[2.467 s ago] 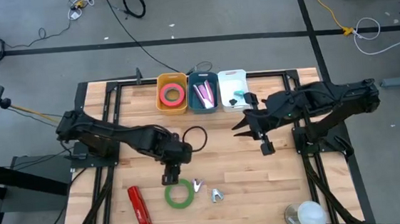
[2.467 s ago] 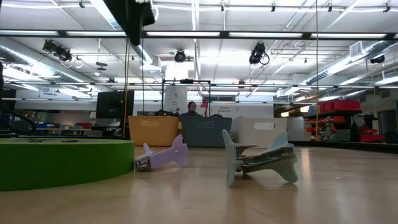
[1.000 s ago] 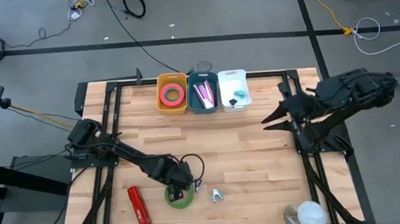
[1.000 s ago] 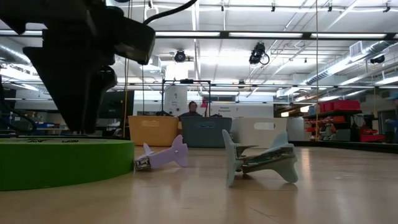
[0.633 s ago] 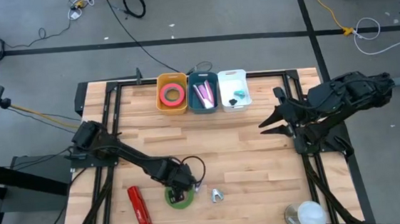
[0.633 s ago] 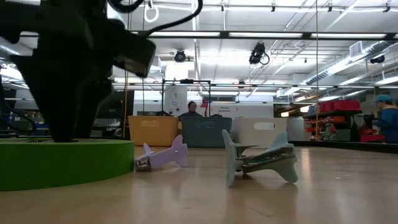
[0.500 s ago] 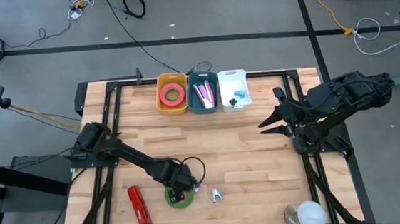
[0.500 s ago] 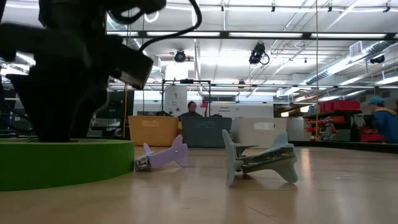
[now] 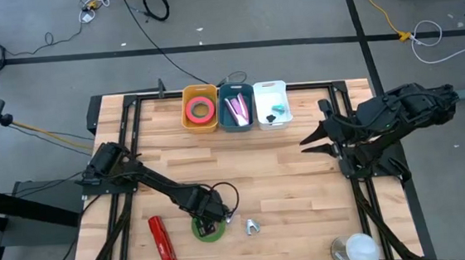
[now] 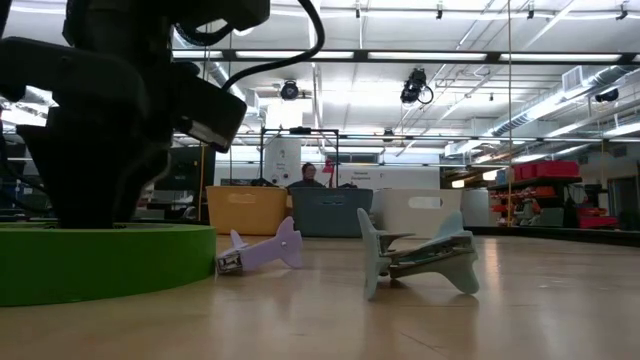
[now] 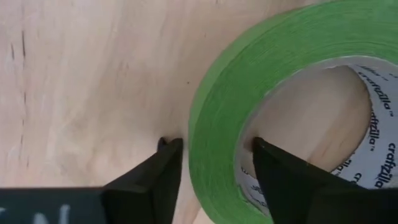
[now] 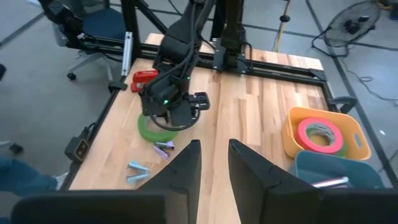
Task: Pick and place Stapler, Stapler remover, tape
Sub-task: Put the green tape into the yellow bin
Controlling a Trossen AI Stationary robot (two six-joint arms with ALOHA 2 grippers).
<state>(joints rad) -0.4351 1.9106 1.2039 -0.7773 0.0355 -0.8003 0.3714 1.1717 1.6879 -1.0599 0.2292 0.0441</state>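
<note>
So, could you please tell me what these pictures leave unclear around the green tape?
- Green ring-shaped tape roll, high view: mostly covered by the left claw.
- Same roll, low view: cut off by the picture's edge.
- White bin, high view: contents too small to identify.

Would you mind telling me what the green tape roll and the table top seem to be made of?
Green tape: probably matte paper masking tape; its layered edge looks dull, and the core carries printed lettering, likely card. Table top: pale wood with a smooth finish; plank seams and grain show.

Left claw (image 9: 208,225) hides most of green tape (image 9: 210,230); wrist view crops it.
</note>
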